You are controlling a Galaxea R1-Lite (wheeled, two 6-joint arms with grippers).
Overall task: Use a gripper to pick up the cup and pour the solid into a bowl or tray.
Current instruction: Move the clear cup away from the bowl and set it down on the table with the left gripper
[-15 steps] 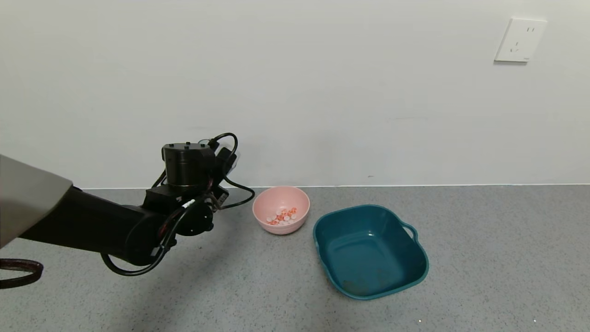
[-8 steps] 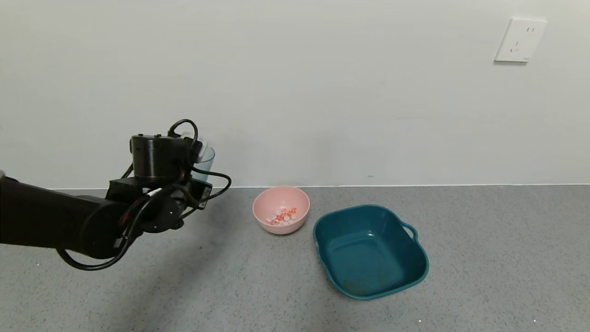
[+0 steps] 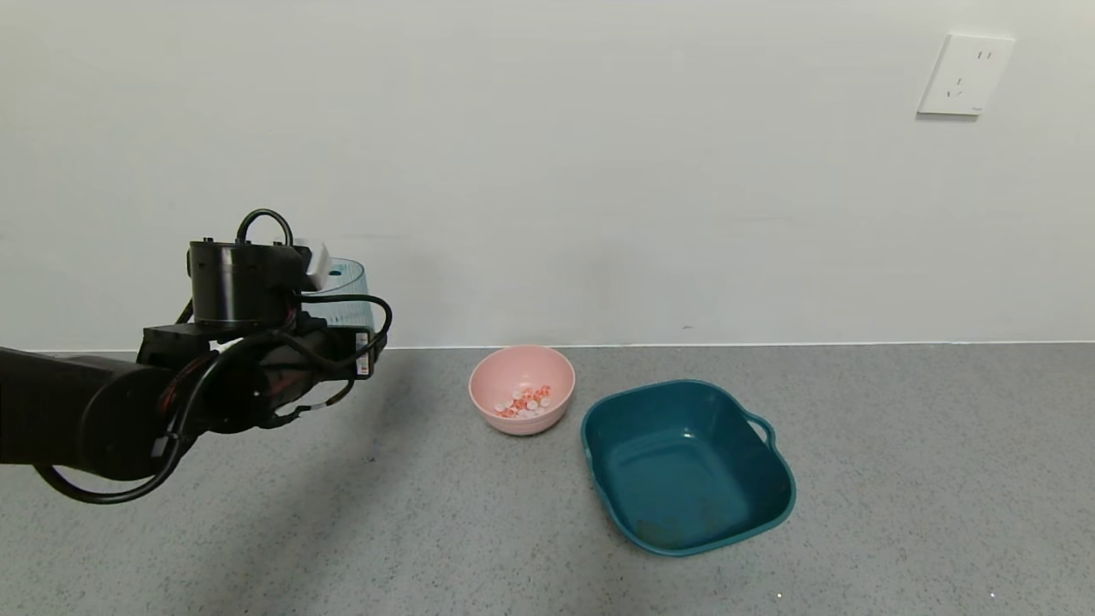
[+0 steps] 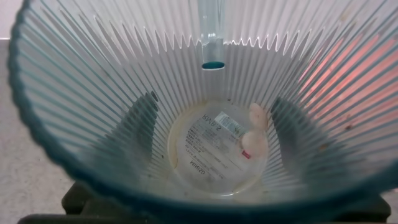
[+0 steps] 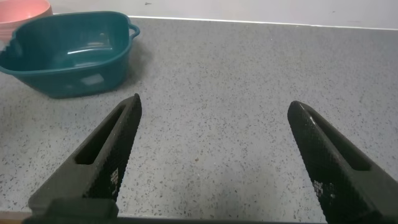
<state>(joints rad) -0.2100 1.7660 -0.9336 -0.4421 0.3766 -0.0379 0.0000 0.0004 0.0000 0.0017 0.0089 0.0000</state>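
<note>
My left gripper (image 3: 335,318) is shut on the translucent blue-green cup (image 3: 345,295) and holds it about upright in the air, left of the pink bowl (image 3: 522,376). In the left wrist view I look into the cup (image 4: 112,93); the dark fingers (image 4: 142,121) show through its ribbed wall on both sides. Two pale pieces (image 4: 255,134) lie at its bottom. The orange-red and white solid (image 3: 523,402) lies in the bowl. My right gripper (image 5: 214,143) is open and empty above bare table top.
A dark teal tray (image 3: 684,466) with handles stands empty right of the bowl; it also shows in the right wrist view (image 5: 62,56), with the bowl's rim (image 5: 22,9) behind it. A white wall with a socket (image 3: 965,74) runs along the back.
My left arm has moved left and a little up, carrying the cup away from the bowl. The bowl, the solid in it and the tray have not moved.
</note>
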